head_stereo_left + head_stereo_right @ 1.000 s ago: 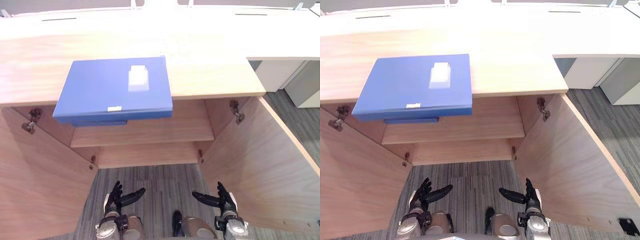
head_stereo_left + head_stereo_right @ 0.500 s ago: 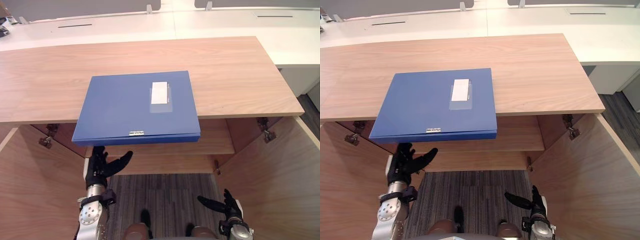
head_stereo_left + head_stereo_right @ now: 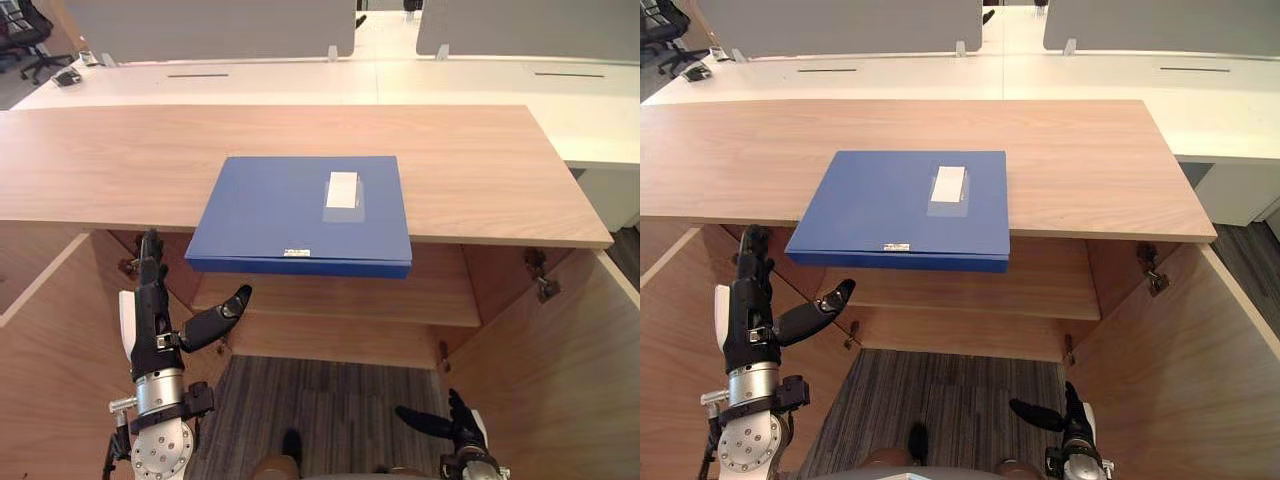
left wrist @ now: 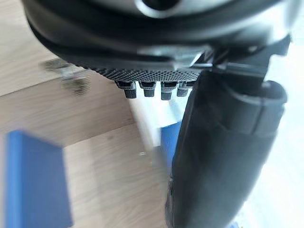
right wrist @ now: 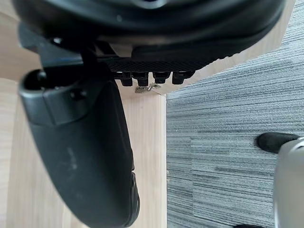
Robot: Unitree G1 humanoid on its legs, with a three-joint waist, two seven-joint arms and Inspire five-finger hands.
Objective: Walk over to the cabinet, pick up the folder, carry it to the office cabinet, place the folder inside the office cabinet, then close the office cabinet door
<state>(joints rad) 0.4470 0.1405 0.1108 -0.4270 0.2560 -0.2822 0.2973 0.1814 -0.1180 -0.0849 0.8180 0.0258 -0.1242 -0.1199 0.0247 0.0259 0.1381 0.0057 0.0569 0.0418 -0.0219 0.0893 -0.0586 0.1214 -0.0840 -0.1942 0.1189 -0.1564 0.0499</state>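
**Folder on the cabinet top; both my hands empty**

Edges and room: the blue folder [image 3: 305,215] lies flat on the cabinet top [image 3: 100,160]. Its near edge juts past the top's front lip, over the open compartment. Left door [image 3: 50,370] and right door [image 3: 560,380] both stand swung wide. Between them is an open bay above grey striped carpet [image 3: 320,400]. One shelf [image 3: 340,300] crosses the inside, below the folder's overhang.

Hands: my left hand [image 3: 155,330] stands upright in the left part of the bay, below and left of the folder's near corner, apart from it. Its fingers are straight, the thumb is splayed toward the shelf, and it grasps nothing. My right hand [image 3: 462,428] hangs low over the carpet near the right door, with fingers relaxed, thumb out, released.

Materials: the folder is smooth and rectangular, with a pale label [image 3: 342,189] on its cover. The cabinet is light wood grain, with a metal hinge [image 3: 541,283] on its right wall. White desks [image 3: 300,80] stand behind.
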